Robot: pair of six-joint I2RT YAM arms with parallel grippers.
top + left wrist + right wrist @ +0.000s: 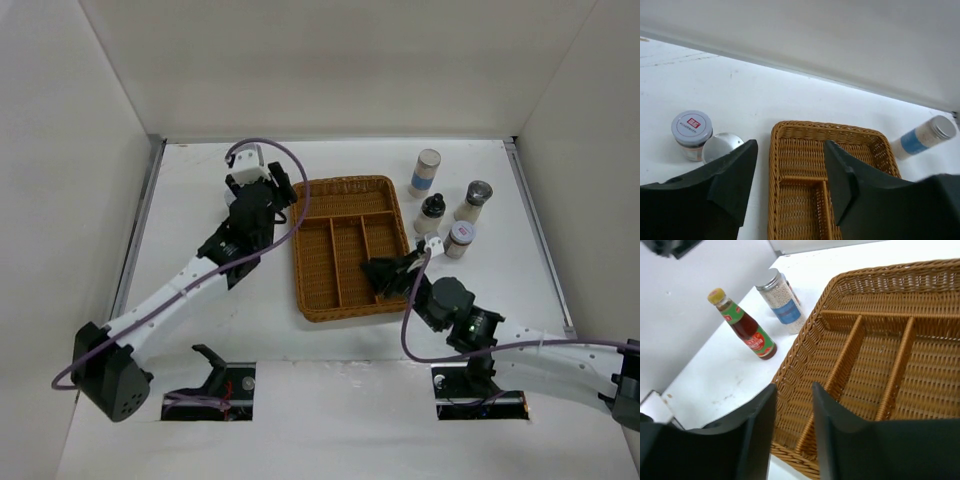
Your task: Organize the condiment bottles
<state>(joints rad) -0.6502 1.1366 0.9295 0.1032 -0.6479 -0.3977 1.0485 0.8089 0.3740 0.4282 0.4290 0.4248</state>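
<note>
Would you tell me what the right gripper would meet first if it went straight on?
Probably the wicker tray: the open right gripper points at its rim and compartments, though depth is unclear.

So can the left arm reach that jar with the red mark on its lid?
Probably yes. The red-marked jar stands on bare table just beyond the open left gripper, off to its side. A silver-lidded jar sits right beside it, so that one might get bumped.

Left arm (180, 285) stretched diagonally from near-left corner toward far edge; left gripper (790, 147) fingers spread wide, empty. Right arm (540, 345) reaching from near-right corner toward tabletop middle; right gripper (793, 387) narrow gap, apparently empty.
</note>
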